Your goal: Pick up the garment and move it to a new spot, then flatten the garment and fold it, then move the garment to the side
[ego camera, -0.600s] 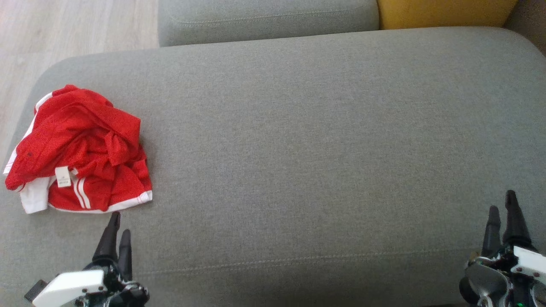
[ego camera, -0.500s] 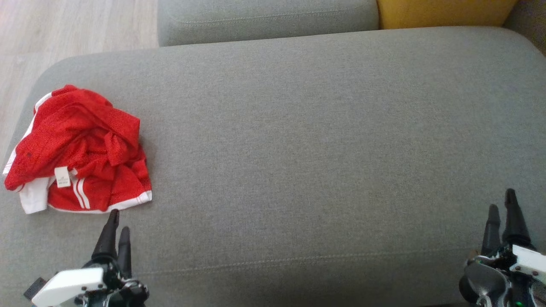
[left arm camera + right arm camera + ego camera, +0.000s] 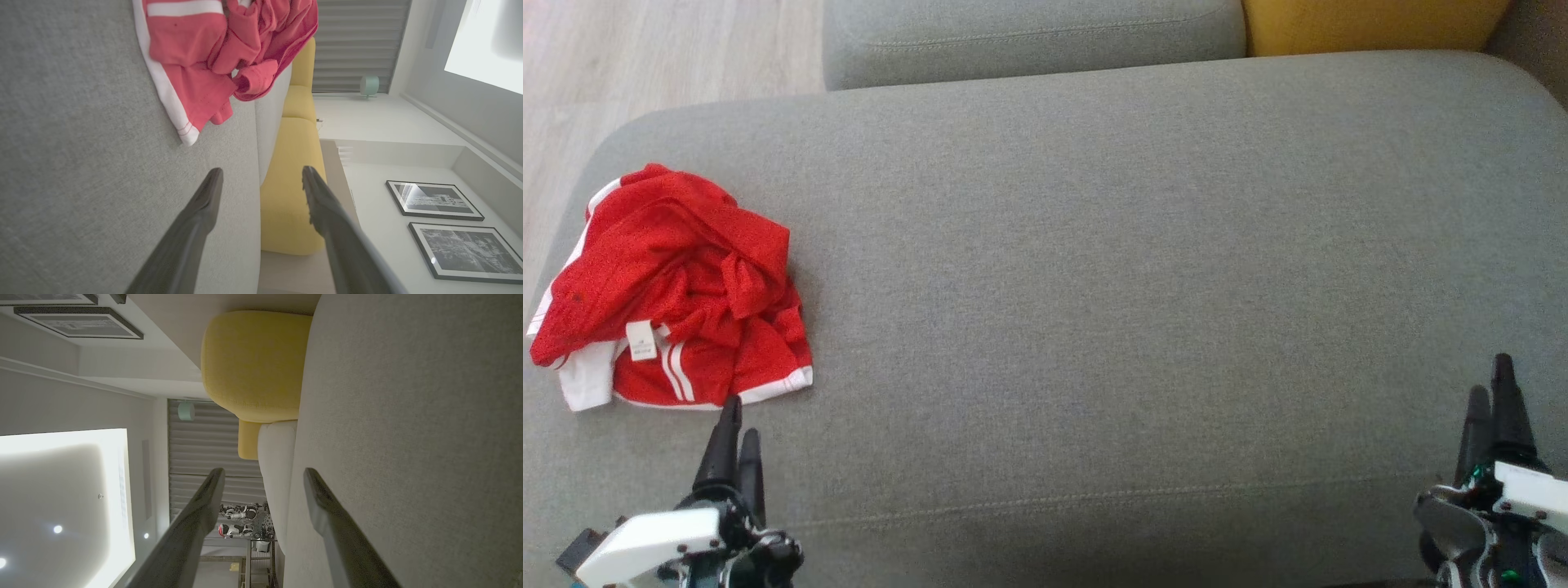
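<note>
Seat edges: the grey seat cushion (image 3: 1135, 286) spans almost the whole head view. Its rounded left edge drops to the wood floor (image 3: 645, 49). Its far edge meets a second grey cushion (image 3: 1029, 37) and a yellow cushion (image 3: 1372, 24).
Open room: from the garment's right edge to the right end, the seat is bare fabric, with one seam line along the near side.
Garment place: the garment (image 3: 670, 286) lies on the left end of the seat, close to the left edge.
Garment look: red mesh cloth, crumpled in a heap with folds piled in the middle. It has white trim along the near hem, two white stripes, a white patch at the near left corner and a small white label (image 3: 642, 340) facing up.
Left claw: the left claw (image 3: 740, 418) is at the near left, tips just short of the garment's near hem, released.
Right claw: the right claw (image 3: 1488, 376) is at the near right, well apart from the garment, released.
Left wrist view: shows the fingers spread wide, the hem's white corner ahead of them, and two framed pictures (image 3: 433, 200) on a wall.
Right wrist view: shows spread fingers beside bare seat, a slatted blind (image 3: 208, 457) and a lit ceiling panel (image 3: 61, 490).
</note>
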Available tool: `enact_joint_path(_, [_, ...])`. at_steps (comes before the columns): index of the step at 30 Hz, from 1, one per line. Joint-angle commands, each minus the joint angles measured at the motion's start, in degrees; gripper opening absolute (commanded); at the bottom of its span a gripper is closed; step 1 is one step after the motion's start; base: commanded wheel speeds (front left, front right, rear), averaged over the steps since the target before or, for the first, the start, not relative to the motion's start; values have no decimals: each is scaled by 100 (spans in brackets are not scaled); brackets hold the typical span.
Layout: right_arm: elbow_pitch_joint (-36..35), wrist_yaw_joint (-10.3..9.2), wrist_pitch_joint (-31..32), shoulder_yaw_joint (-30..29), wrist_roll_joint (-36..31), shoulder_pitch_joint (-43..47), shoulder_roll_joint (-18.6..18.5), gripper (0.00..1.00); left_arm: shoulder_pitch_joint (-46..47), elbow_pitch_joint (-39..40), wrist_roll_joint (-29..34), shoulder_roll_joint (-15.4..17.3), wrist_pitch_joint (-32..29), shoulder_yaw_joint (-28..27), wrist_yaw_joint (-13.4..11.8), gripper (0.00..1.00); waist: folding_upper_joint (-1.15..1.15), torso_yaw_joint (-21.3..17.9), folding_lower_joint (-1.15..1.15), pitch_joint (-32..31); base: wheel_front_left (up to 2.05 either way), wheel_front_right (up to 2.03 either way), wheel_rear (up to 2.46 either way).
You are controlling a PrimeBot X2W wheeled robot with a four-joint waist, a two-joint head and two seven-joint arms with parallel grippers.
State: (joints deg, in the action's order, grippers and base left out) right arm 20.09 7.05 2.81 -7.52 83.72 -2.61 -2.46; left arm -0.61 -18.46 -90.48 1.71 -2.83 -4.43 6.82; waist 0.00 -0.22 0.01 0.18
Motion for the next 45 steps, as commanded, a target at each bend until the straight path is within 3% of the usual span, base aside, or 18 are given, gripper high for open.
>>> enact_joint_path(1, [-239,19,-60,0,-158,-332,-27,100,310,215,94,54,59,-60,23,100,0,0,-1,1,0,0,0])
enact_joint_path(12, [-610,21,-243,-70,-1395,-470,-28,100,406,527,563,61,243,-284,28,100,0,1,-1,4,0,0,0])
enact_joint_path(29, [-1196,26,-528,350,-3318,-699,-30,100,525,1301,1686,71,528,-561,-72,100,0,22,-1,14,0,0,0])
enact_joint_path(38, [-1364,28,-678,798,-4446,-877,-171,100,528,1812,2739,77,679,-268,-281,100,0,46,-1,47,0,0,0])
enact_joint_path(45, [-1362,30,-795,1027,-5232,-936,-211,100,509,2059,3979,81,796,178,-485,100,0,66,-1,61,0,0,0])
